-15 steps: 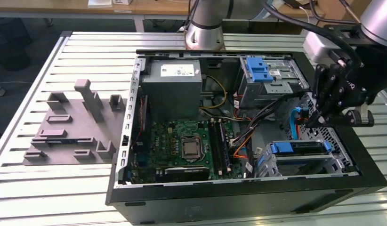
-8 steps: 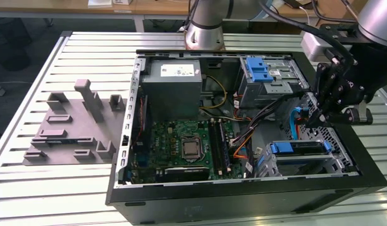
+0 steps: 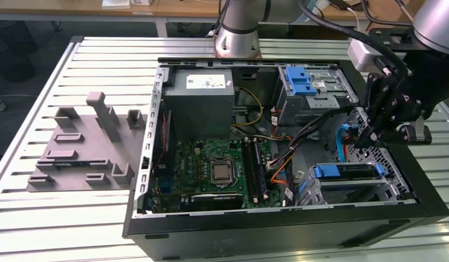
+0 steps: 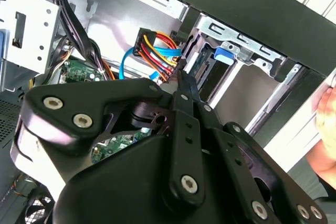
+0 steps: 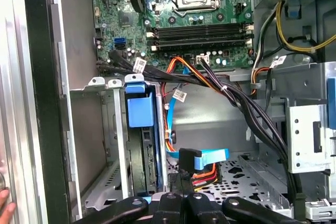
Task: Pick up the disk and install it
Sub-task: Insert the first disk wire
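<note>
Disk (image 3: pixel 344 171) sits on edge in the drive cage (image 3: pixel 390 188) at a near corner of the open computer case (image 3: pixel 283 232), with its blue carrier tab facing up out of the slot. In the first wrist view the same blue tab (image 5: pixel 140 109) tops the upright disk between the cage's metal rails.

Working outward from the gripper (image 3: pixel 372 136), its fingers are drawn together to a narrow point, and I see nothing plainly held between them. In both wrist views the tips (image 5: pixel 184 203) sit just beside the blue cable plug (image 5: pixel 202 158) and the bundle of red, yellow and orange wires. I cannot tell whether the tips touch the plug. The gripper hangs inside the case, above its floor and just beside the cage.

I judge the pick-up done and the installing in hand, with the disk already in its slot. Whether it is fully seated I cannot tell. Any further move here calls for small, careful motion, since the cables crowd close around the tips.

The arm reaches in over the case's side wall, wrist high and gripper pointing down into the case. Deeper in the case lie the motherboard (image 3: pixel 217 169) and the grey power-supply box (image 3: pixel 202 90). The case stands on the slatted bench (image 3: pixel 64 224), and a person's hand (image 4: pixel 326 124) rests at the bench's edge
</note>
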{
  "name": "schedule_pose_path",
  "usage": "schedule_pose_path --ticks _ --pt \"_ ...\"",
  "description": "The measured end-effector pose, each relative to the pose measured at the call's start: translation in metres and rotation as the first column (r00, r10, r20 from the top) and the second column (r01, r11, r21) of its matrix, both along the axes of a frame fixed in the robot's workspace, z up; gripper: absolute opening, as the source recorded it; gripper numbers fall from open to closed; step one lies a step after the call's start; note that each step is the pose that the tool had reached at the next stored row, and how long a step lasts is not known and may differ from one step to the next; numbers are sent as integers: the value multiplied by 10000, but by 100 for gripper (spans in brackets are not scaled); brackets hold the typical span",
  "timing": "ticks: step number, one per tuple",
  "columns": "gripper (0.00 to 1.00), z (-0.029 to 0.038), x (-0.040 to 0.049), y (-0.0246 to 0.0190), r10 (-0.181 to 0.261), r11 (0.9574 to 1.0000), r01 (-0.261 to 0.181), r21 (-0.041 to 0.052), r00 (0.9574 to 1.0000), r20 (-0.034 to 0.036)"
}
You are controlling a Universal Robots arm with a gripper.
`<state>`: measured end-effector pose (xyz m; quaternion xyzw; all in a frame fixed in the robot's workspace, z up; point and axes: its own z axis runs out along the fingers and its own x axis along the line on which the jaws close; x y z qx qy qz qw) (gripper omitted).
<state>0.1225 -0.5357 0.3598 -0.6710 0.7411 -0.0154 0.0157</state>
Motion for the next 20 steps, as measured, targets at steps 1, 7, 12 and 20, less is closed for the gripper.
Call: schedule_pose_path --ticks 1,7,12,20 --pt "11 0 0 0 1 10000 -1 -1 10000 4" --pt "18 -7 -32 3 0 10000 0 -1 10000 52" --pt "25 -19 -34 93 1 10000 -1 -12 10000 58" --pt "25 -44 -34 112 3 9984 2 -558 10000 87"
